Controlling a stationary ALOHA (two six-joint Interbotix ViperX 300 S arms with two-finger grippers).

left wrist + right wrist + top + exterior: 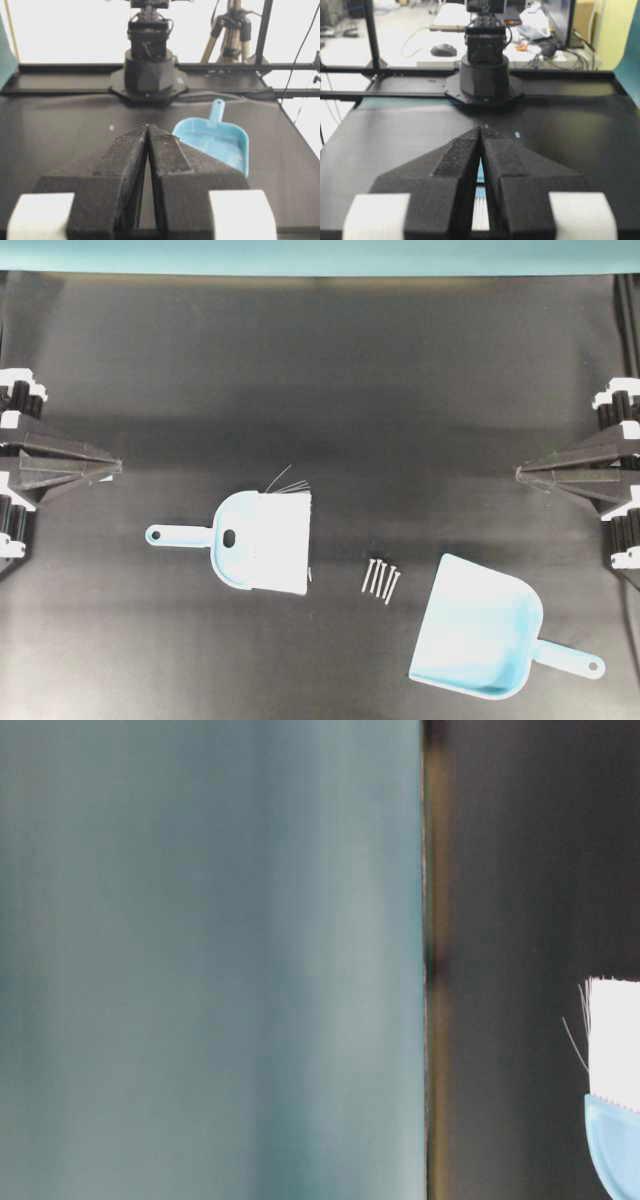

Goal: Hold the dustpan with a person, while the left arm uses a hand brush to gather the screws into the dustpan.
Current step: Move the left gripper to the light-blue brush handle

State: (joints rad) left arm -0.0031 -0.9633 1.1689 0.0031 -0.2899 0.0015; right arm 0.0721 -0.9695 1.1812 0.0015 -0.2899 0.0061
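Dustpan (478,632) lay flat on the black worktop (330,390), open mouth turned up and left toward the screws (380,579), handle trailing down and right away from them. Sat just right of the screws, close but apart. Counted about five screws, bunched side by side in a tight row, roughly parallel, heads at the top. Found the hand brush (255,541) just left of the screws, lying on its side with the slim handle pointing left, away from them, and the white bristles at its upper right edge, a few dark stray hairs sticking up. Saw no contact between brush and screws.

Left gripper (118,467) hung well left of the screws and above their level in the overhead view, fingers (125,165) pressed together to a point, nothing between them. Right gripper (519,474) mirrored it well right of the screws, fingers (512,167) likewise pressed together and holding nothing. Both kept well apart from brush, screws and dustpan, with bare worktop between.

From the left wrist view, showed the dustpan beyond the fingertips, with the opposite arm's base (149,70) and a tripod (231,30) further back. From the table-level view, caught only a blurred teal backdrop (200,960) and a sliver of bristles and blue plastic at the right edge.
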